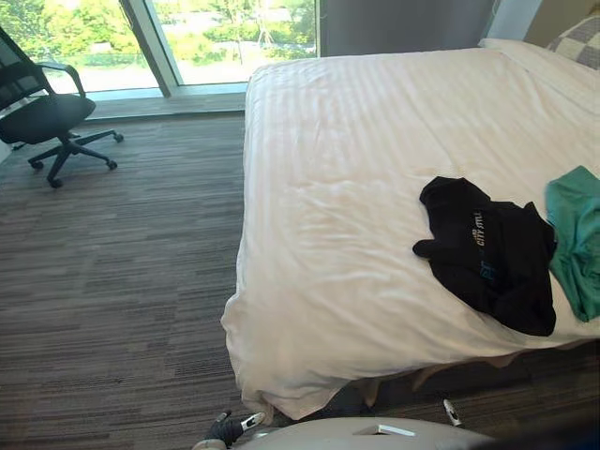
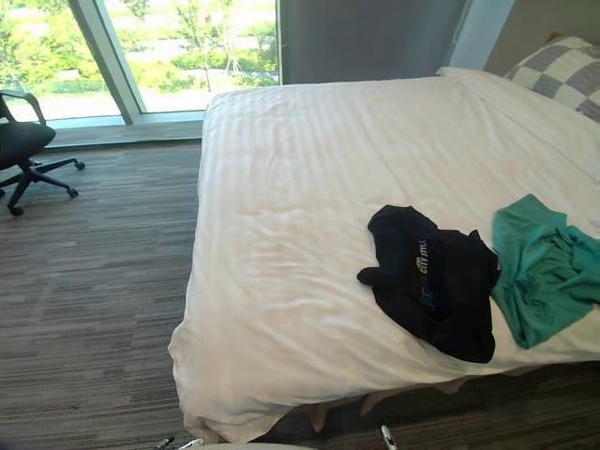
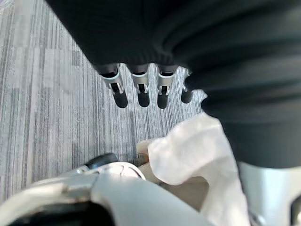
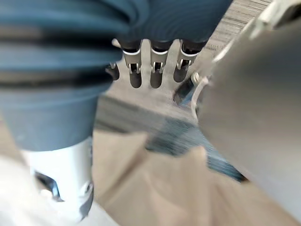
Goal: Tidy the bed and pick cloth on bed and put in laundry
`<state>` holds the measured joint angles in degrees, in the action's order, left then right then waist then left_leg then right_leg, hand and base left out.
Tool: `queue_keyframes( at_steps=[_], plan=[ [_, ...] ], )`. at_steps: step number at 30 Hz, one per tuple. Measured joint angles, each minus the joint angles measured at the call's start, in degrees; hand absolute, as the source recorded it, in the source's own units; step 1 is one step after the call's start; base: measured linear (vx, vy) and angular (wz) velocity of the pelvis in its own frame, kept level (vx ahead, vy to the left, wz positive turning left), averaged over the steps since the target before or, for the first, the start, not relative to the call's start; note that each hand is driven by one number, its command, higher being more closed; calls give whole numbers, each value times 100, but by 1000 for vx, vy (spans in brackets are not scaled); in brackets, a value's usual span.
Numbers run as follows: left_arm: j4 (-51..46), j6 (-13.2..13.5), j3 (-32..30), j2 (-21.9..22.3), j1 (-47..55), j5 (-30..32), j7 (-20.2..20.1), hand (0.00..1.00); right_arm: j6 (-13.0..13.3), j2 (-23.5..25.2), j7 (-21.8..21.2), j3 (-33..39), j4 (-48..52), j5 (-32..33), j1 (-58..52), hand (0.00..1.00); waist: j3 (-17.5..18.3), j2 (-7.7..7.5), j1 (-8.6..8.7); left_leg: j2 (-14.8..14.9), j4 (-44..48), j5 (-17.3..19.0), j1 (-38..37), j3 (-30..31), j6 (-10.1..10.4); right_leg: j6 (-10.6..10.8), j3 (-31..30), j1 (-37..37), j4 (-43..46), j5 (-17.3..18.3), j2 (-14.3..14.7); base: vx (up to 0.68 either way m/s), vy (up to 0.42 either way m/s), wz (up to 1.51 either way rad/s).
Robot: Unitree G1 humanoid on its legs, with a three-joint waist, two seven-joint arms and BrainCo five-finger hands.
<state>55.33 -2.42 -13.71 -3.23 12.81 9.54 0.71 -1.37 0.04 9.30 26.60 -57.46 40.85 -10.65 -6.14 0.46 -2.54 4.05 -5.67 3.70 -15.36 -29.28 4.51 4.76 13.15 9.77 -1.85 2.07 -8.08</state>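
A crumpled black garment [image 1: 492,253] lies on the white bed [image 1: 375,141], near its front right edge. A teal garment [image 2: 544,267] lies just to its right, touching it. Both hands hang low by the foot of the bed, away from the clothes. In the left wrist view my left hand [image 3: 139,84] points its straight fingers down at the carpet and holds nothing, and the hanging sheet corner [image 3: 193,146] is close by. My right hand [image 4: 155,70] also hangs with relaxed, empty fingers.
A checkered pillow [image 2: 562,70] sits at the head of the bed, far right. A black office chair [image 1: 47,108] stands on the striped carpet [image 1: 122,281] at the far left, by the tall window [image 1: 225,37]. Open carpet lies left of the bed.
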Motion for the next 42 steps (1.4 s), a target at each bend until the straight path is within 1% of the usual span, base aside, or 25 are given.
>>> queue_keyframes(
  at_steps=[2, 7, 9, 12, 13, 21, 22, 23, 24, 25, 26, 28, 29, 30, 31, 32, 33, 34, 35, 36, 37, 38, 40, 41, 42],
  plan=[
    [4, -101, 3, 17, -10, -4, 60, 0, 360, -7, 184, 45, 240, 65, -54, 0, -9, -2, 5, -12, -30, -2, 24, -18, -8, 20, -39, -91, 37, -3, -7, -199, -56, -17],
    [8, -372, 139, -19, -133, -175, 83, 0, 965, -220, 366, 178, 830, 49, 40, 0, -5, 14, 22, -20, -34, -34, 45, -59, -30, 23, -122, -148, 29, 6, 0, -130, -38, -9],
    [19, -491, 282, -80, -182, -224, 29, 0, 1085, -429, 357, 274, 937, 0, 277, 0, -3, 9, 30, -37, -34, -34, 74, -38, -30, 54, -125, -149, -22, -17, 6, -60, -23, 4],
    [63, -643, 544, -208, -313, -233, -109, 0, 1277, -780, 305, 282, 941, -383, 808, 0, 31, -2, 48, -101, -29, -72, 191, 7, -84, 68, -158, -278, -27, -121, -5, -17, -6, 4],
    [71, -710, 659, -265, -365, -284, -155, 0, 1344, -856, 269, 275, 945, -521, 1024, 0, 67, 28, 49, -126, -1, -90, 252, 9, -99, 62, -169, -320, -69, -190, -4, 43, 11, -1],
    [86, -872, 1043, -435, -643, -839, -289, 0, 1616, -1056, -20, -315, 1754, -1555, 1932, 0, 76, 9, 75, -146, 6, -103, 373, 344, -115, 27, -111, -308, -169, -255, -1, 34, -29, 7],
    [-2, -938, 1063, -438, -646, -844, -304, 0, 1582, -1164, -174, -407, 2144, -1695, 1947, 100, 79, 3, 79, -150, 6, -102, 394, 371, -117, 25, -96, -316, -169, -256, -7, -10, -34, 15],
    [-73, -1007, 1062, -443, -627, -843, -320, 0, 1734, -1297, -417, -462, 2645, -1960, 1926, 100, 80, -10, 132, -156, 6, -101, 440, 447, -118, 25, -56, -331, -168, -256, -15, -18, -41, 18],
    [-110, -1038, 1059, -450, -602, -841, -321, 0, 1980, -1341, -571, -487, 2926, -2121, 1902, 100, 73, -21, 167, -157, 6, -101, 457, 489, -119, 25, -25, -331, -168, -256, -19, -18, -35, 16],
    [-167, -1081, 1053, -462, -548, -841, -320, 0, 2332, -1400, -753, -537, 3309, -2293, 1870, 100, 66, -32, 180, -156, 6, -101, 463, 498, -119, 25, -14, -334, -168, -256, -21, -20, -38, 6],
    [-241, -1083, 1023, -482, -420, -841, -319, 0, 2785, -1541, -1173, -618, 4111, -2536, 1776, 100, 61, -59, 222, -154, 6, -99, 462, 499, -121, 25, -22, -342, -168, -256, -17, -20, -39, -1],
    [-253, -1059, 1014, -539, -274, -845, -317, 0, 3099, -1829, -1836, -793, 4919, -2646, 1744, 100, 65, -120, 246, -152, 7, -97, 462, 520, -124, 28, -21, -348, -168, -254, -13, -34, -49, -3],
    [-252, -1007, 1015, -575, -206, -849, -317, 0, 3191, -1910, -2170, -894, 5059, -2652, 1741, 100, 63, -169, 260, -151, 8, -97, 459, 537, -124, 29, -20, -360, -168, -253, -12, -49, -40, 2],
    [-248, -956, 1018, -593, -171, -863, -317, 0, 2831, -1905, -2347, -968, 5152, -2419, 1707, 100, 65, -193, 269, -151, 8, -97, 456, 557, -124, 31, -12, -363, -168, -252, -12, -57, -39, 5],
    [-246, -867, 1017, -623, -95, -908, -317, 0, 2049, -1845, -2487, -1215, 5158, -2168, 1598, 100, 76, -211, 280, -152, 8, -97, 456, 579, -124, 33, 17, -359, -168, -250, -13, -45, -31, 5],
    [-247, -818, 1013, -628, -73, -901, -318, 0, 1518, -1791, -2784, -1284, 5086, -1700, 1543, 100, 80, -216, 280, -152, 9, -97, 450, 592, -124, 35, 20, -350, -168, -248, -14, -42, -40, 9],
    [-251, -738, 1014, -636, -72, -898, -317, 0, 772, -1664, -3299, -1479, 4856, -1048, 1379, 100, 131, -296, 230, -153, 11, -97, 451, 640, -124, 41, 40, -330, -165, -239, -21, -39, -39, 8],
    [-271, -694, 1014, -624, -65, -901, -313, 0, 434, -1477, -3585, -1803, 4731, -875, 1137, 100, 116, -275, 154, -156, 27, -97, 456, 652, -125, 51, 44, -328, -157, -225, -29, -42, -38, 8],
    [-283, -697, 1015, -609, -60, -904, -306, 0, 336, -1374, -3676, -2031, 4729, -851, 1057, 100, 102, -252, 154, -158, 38, -97, 462, 663, -125, 54, 52, -328, -149, -222, -35, -52, -38, 6],
    [-288, -711, 1012, -563, -66, -930, -277, 0, 225, -1169, -3815, -2475, 4732, -848, 1022, 100, 53, -174, 171, -168, 54, -99, 470, 738, -130, 63, 110, -322, -126, -209, -52, -55, -40, 19],
    [-308, -735, 1001, -516, -85, -1057, -266, 0, 223, -1067, -3881, -2816, 4803, -854, 1028, 100, 58, -103, 169, -181, 56, -120, 501, 856, -161, 73, 192, -308, -114, -201, -70, -63, -48, 28],
    [-335, -736, 975, -489, -82, -1094, -259, 0, 229, -1049, -3889, -2924, 4881, -875, 1033, 100, 72, -81, 161, -185, 59, -128, 530, 912, -172, 76, 211, -305, -112, -199, -75, -48, -44, 39],
    [-349, -732, 894, -419, -49, -1147, -194, 0, 309, -1016, -3861, -3155, 5067, -1024, 1269, 100, 75, -49, 87, -184, 70, -163, 547, 1040, -201, 76, 329, -245, -115, -199, -76, -32, -36, 32],
    [-339, -733, 886, -421, -11, -1287, -156, 0, 574, -1016, -3843, -3221, 5070, -1492, 1416, 100, 77, -56, 12, -175, 78, -171, 544, 1092, -201, 76, 355, -214, -113, -199, -67, -30, -31, 17],
    [-340, -729, 882, -422, 16, -1339, -147, 0, 288, -1022, -3916, -3261, 5125, -1388, 1479, 100, 80, -62, -28, -172, 79, -175, 543, 1096, -200, 75, 356, -212, -114, -199, -64, -40, -37, 9]
  ],
)
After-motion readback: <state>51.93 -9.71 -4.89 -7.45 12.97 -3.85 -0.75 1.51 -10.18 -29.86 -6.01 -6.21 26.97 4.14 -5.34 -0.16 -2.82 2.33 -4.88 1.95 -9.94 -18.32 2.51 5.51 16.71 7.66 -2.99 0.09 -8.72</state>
